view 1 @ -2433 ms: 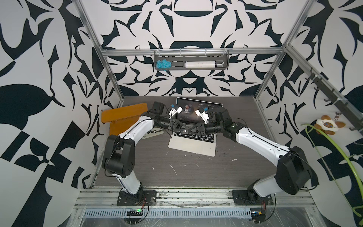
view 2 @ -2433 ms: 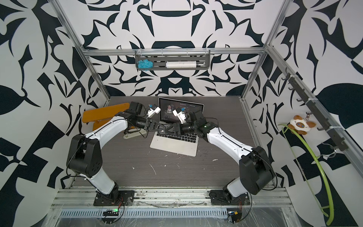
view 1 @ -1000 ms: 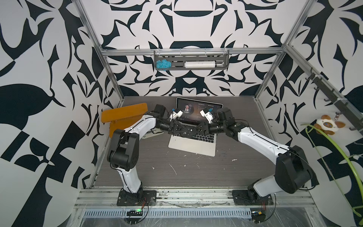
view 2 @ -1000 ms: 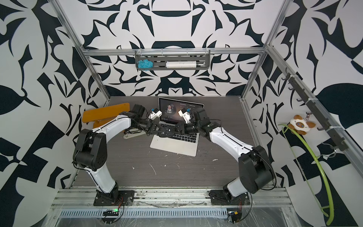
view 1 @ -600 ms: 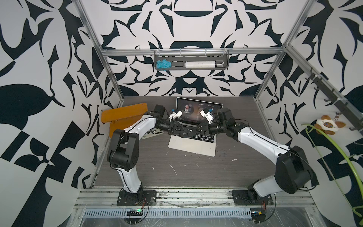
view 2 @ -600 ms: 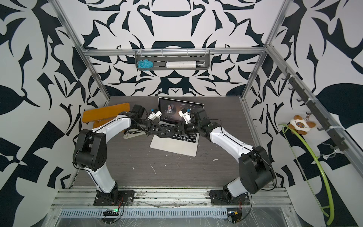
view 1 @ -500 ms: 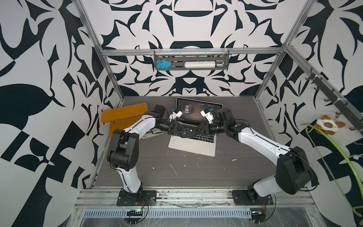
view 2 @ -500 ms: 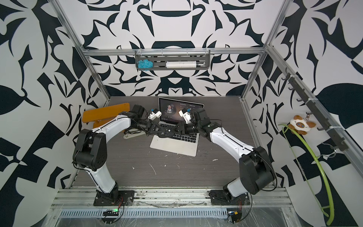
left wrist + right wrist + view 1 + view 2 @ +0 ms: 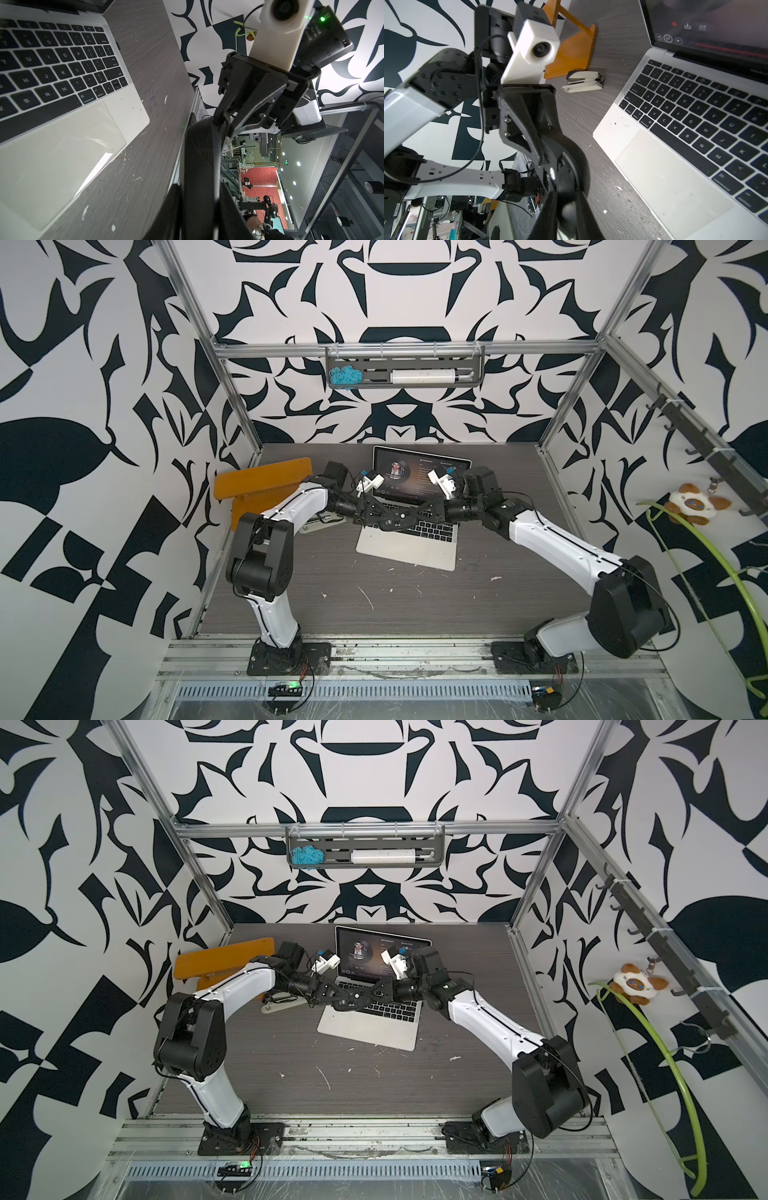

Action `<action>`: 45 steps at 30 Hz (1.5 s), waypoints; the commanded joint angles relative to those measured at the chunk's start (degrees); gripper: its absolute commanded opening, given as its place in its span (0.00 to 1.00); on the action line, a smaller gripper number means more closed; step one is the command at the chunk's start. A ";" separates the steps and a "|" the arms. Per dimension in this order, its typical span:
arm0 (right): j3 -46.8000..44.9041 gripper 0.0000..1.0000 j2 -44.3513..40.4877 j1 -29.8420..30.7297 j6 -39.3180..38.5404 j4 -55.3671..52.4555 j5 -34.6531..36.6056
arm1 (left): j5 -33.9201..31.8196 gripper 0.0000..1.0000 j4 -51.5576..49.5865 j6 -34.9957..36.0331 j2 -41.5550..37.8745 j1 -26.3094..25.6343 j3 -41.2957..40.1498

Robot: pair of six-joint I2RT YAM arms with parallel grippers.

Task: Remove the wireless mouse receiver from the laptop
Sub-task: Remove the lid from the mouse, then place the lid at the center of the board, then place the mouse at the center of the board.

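The silver laptop (image 9: 409,549) (image 9: 370,1029) lies open at the back middle of the table. On its right edge sits the wireless mouse receiver (image 9: 118,45), a tiny black nub with no gripper on it. Both grippers meet above the keyboard, each at one end of a black oval mouse (image 9: 390,523) (image 9: 350,1005). My left gripper (image 9: 200,187) (image 9: 376,519) is shut on one end of the mouse (image 9: 199,149). My right gripper (image 9: 566,204) (image 9: 409,516) is pinched on the other end of the mouse (image 9: 566,160).
An orange stand (image 9: 266,485) and a white stapler (image 9: 583,83) sit left of the laptop. A wall rack (image 9: 405,373) holds blue yarn and a white tube. A plush toy (image 9: 692,508) and a green hose (image 9: 715,556) hang beyond the right wall.
The right gripper's jaws have narrowed onto the mouse's end. Both arms have stayed almost still over the keyboard for the last second. The left grip is unchanged.
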 commanded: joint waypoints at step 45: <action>-7.51 0.00 5.56 9.94 -27.44 -25.49 74.73 | -14.74 0.00 32.76 -27.49 8.30 -17.94 -19.64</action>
